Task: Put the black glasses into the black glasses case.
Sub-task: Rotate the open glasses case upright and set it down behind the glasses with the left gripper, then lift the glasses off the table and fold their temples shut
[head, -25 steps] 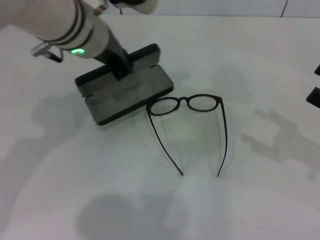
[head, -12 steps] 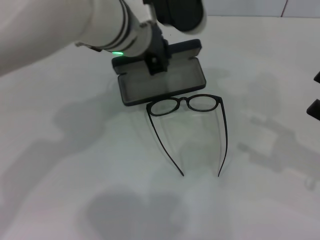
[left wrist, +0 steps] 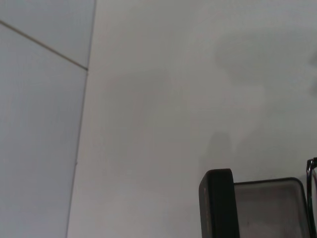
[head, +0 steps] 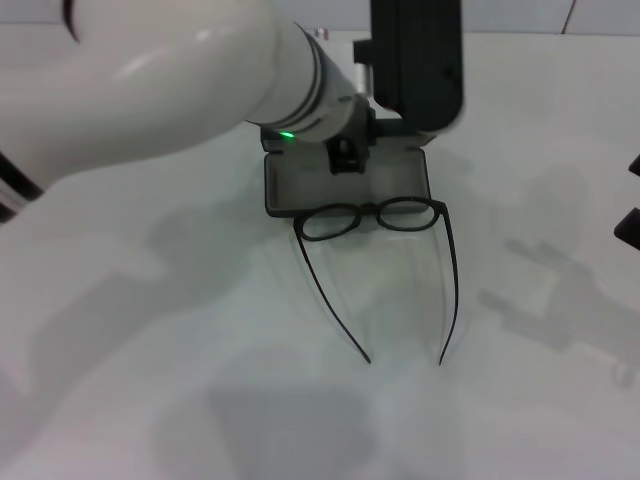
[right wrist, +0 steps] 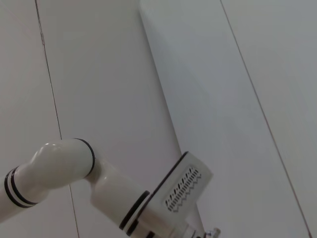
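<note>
The black glasses case (head: 345, 185) lies open on the white worktop (head: 150, 330). The black glasses (head: 375, 215) lie unfolded, frame touching its near edge. Left claw (head: 347, 152) over the case, gripping it. Right claw (head: 630, 195) at the edge, grip undeterminable.

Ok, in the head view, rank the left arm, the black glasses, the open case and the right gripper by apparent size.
1. Left arm, inflated by nearness to the camera.
2. Black glasses and black glasses case: too alike to rank; the arm hides part of the case.
3. Right gripper, only an edge sliver showing.
</note>
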`<state>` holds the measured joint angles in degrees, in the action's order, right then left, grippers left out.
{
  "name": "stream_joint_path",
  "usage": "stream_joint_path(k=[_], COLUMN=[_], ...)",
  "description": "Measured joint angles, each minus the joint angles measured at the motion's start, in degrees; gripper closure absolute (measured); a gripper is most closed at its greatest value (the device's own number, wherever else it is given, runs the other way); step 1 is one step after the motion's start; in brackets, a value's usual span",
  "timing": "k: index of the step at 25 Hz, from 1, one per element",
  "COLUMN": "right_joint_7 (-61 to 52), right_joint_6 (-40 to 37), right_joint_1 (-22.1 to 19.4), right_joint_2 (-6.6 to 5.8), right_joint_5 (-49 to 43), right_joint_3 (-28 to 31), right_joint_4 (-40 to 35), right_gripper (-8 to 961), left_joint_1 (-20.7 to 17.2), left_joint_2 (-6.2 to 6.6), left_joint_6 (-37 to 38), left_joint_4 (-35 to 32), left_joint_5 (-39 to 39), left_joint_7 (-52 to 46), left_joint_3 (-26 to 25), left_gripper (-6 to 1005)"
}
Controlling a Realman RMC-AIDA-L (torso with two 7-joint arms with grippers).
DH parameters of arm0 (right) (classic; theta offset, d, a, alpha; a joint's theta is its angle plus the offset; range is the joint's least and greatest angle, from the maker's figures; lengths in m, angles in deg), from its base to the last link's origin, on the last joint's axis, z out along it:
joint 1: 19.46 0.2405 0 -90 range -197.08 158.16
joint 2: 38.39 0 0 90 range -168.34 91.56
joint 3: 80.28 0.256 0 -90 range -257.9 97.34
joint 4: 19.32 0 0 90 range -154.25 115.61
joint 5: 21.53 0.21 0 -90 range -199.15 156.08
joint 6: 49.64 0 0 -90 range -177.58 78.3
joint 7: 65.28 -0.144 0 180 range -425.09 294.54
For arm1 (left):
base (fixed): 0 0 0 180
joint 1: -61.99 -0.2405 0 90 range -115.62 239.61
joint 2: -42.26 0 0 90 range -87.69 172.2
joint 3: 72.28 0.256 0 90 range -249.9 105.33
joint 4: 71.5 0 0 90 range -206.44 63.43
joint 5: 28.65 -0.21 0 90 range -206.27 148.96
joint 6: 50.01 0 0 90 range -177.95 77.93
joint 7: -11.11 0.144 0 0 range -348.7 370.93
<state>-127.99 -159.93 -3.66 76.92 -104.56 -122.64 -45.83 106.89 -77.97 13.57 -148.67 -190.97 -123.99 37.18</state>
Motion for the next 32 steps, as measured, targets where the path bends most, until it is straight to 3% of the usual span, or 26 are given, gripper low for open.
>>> stream_joint_path(k=[9, 24, 29, 32], right_joint_7=[0.76, 0.84, 0.85, 0.82], right_joint_6=[-0.02, 0.04, 0.03, 0.15], right_joint_1=[0.08, 0.15, 0.19, 0.08], right_joint_2=[0.00, 0.01, 0.06, -0.05], right_joint_5=[0.01, 0.06, 0.06, 0.06], right_joint_3=[0.00, 0.00, 0.00, 0.00], right_joint_4=[0.67, 0.67, 0.66, 0.66], right_gripper=[127, 128, 129, 129], left_joint_1=[1.25, 2.21, 1.93, 1.55], left_joint_2=[-0.28, -0.27, -0.27, -0.13], left_joint_6=[-1.14, -2.34, -2.34, -2.02], left_joint_4=[0.86, 4.24, 3.70, 0.84], left_joint_5=[0.43, 0.19, 0.18, 0.06], left_joint_7=[-0.33, -1.81, -2.00, -2.90], left_joint_3=[3.14, 3.46, 3.89, 3.84], left_gripper=[802, 800, 615, 610])
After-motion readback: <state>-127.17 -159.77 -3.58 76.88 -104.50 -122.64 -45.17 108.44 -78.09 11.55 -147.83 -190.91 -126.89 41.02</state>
